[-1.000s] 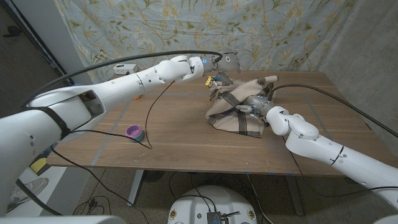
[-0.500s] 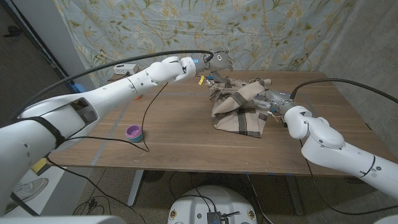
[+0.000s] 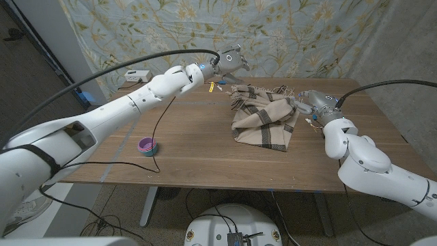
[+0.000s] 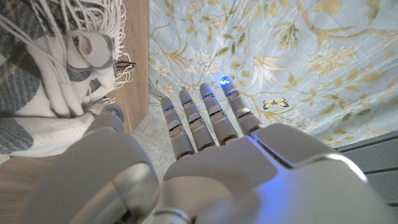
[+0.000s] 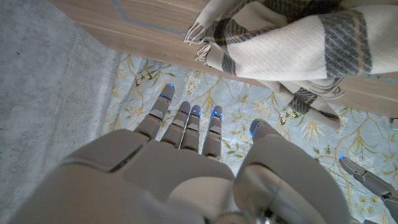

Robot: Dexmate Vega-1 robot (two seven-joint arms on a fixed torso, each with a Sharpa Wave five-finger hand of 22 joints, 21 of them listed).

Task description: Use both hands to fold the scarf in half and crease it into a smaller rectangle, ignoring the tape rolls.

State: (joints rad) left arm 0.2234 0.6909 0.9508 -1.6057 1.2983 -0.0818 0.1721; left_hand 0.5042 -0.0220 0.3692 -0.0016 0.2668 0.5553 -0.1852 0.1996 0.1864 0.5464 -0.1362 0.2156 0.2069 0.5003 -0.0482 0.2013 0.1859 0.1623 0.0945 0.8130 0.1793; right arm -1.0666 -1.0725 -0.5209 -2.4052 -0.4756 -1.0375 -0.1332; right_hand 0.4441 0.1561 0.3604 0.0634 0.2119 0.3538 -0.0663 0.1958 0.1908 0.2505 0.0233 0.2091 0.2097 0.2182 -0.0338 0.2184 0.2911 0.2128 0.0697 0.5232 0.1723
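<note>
Robot hands point(image 3: 229, 60) point(image 3: 315, 102) flank scarf point(image 3: 263, 117), fingers extended.

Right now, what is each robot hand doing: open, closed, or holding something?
Left robot hand: open, fingers apart, holding nothing, raised past the scarf.
Right robot hand: open, fingers apart, holding nothing, beside the scarf.
</note>
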